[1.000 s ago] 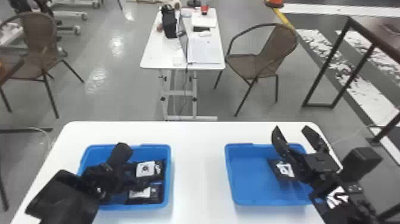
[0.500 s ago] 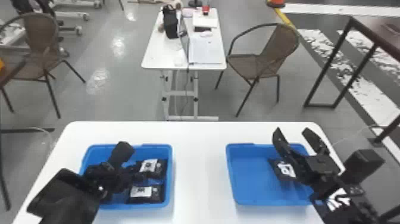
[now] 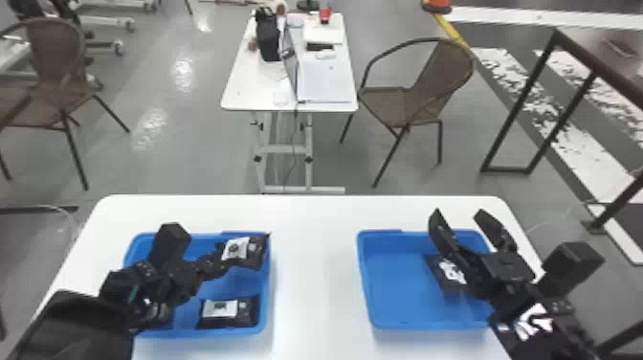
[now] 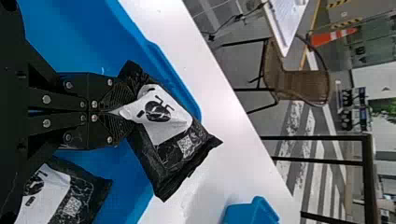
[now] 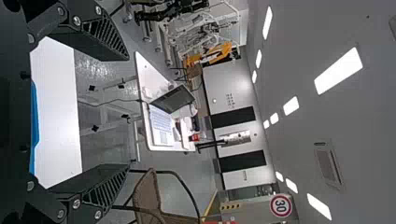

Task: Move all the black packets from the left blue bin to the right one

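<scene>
One black packet hangs at two o'clock of the left blue bin, its edge pinched between the left gripper's nearly closed fingers. It seems light, soft and a little slippery; gripping nearer the middle should reduce sagging. The right gripper's fingers are wide apart.

Glossy gray floor, brown wicker chairs, white desk behind

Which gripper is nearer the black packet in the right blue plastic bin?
Right. The right gripper overlaps that packet in the head view; the left gripper is at the left blue bin, gripping another packet.
</scene>
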Motion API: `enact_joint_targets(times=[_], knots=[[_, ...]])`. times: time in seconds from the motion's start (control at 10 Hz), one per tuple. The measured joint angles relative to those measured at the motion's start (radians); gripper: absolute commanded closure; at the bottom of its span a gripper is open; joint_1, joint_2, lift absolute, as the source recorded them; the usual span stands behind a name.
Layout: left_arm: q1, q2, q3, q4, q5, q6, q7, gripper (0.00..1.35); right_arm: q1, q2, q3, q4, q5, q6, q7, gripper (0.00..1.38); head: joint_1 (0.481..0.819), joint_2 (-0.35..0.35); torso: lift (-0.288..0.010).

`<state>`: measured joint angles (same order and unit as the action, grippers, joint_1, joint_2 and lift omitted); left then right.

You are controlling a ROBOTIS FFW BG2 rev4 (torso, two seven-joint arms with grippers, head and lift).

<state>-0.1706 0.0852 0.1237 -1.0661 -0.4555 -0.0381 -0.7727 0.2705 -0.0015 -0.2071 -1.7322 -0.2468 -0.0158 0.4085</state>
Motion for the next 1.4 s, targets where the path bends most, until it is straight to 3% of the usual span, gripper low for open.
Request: enact_joint_targets(times=[0.2, 0.4, 0.8, 1.4], knots=[[0.067, -0.033, -0.031, -0.176, 0.059, -0.026, -0.003, 1.22, -0.011, 0.000, 0.004, 0.012, -0.001, 0.014, 0.029, 0.22, 0.695, -0.104, 0.000], [0.039, -0.063, -0.089, -0.196, 0.091, -0.059, -0.004, 1.22, -0.049, 0.000, 0.038, 0.044, -0.004, 0.027, 0.075, 0.22, 0.695, -0.123, 0.000], [-0.095, -0.077, -0.219, -0.066, 0.155, -0.110, 0.005, 1.22, -0.146, -0.014, 0.161, 0.128, -0.035, 0.034, 0.105, 0.21, 0.695, -0.118, 0.000], [-0.187, -0.085, -0.347, 0.073, 0.239, -0.169, 0.028, 1.22, -0.218, -0.017, 0.227, 0.188, -0.046, 0.042, 0.124, 0.22, 0.695, -0.132, 0.000]])
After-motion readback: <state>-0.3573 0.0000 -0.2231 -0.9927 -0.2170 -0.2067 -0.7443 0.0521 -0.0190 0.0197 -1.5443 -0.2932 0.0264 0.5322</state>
